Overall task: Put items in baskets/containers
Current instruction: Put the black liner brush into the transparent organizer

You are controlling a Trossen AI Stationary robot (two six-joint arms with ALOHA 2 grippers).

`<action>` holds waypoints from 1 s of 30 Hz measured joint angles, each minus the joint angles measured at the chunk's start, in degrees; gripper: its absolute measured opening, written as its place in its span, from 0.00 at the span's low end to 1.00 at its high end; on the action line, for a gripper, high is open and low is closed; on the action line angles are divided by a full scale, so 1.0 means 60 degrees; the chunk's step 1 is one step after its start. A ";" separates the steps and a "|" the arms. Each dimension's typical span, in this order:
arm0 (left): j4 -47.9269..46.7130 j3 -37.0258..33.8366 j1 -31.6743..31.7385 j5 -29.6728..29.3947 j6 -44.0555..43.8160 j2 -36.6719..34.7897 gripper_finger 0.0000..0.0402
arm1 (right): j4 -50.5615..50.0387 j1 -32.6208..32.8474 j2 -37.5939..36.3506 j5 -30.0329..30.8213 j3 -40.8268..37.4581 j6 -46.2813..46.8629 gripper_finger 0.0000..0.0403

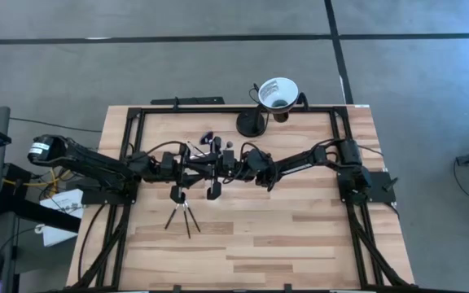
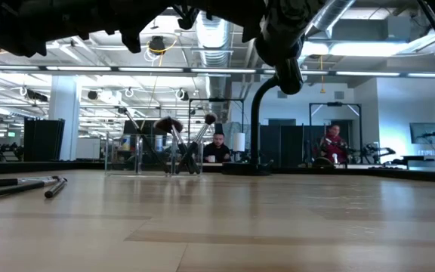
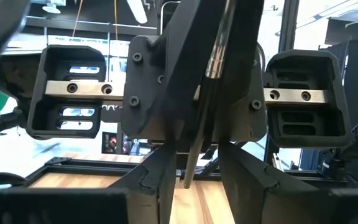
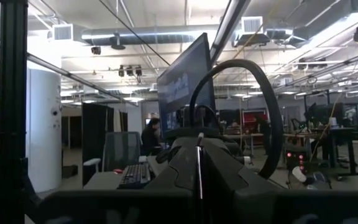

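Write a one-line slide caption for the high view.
Both arms meet mid-table above the clear holder, three brushes lying on the wooden table, white funnel cup behind.
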 joint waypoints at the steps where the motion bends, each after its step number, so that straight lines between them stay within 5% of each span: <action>1: 0.0003 0.0000 0.0003 -0.0031 0.0000 -0.0007 0.29 | -0.0037 0.0000 0.0000 -0.0001 0.0004 0.0000 0.01; 10: -0.0076 0.0000 -0.0004 0.0017 -0.0068 -0.0017 0.27 | -0.0341 0.0056 -0.0015 -0.0010 0.0000 0.0229 0.02; 18: -0.0167 -0.0006 -0.0004 -0.0050 -0.0095 -0.0021 0.04 | -0.0698 0.0084 -0.0029 -0.0025 -0.0005 0.0224 0.03; 30: -0.0413 -0.0004 -0.0004 -0.0367 -0.0425 -0.0058 0.03 | -0.0818 0.0056 -0.0033 0.0003 -0.0025 0.0222 0.06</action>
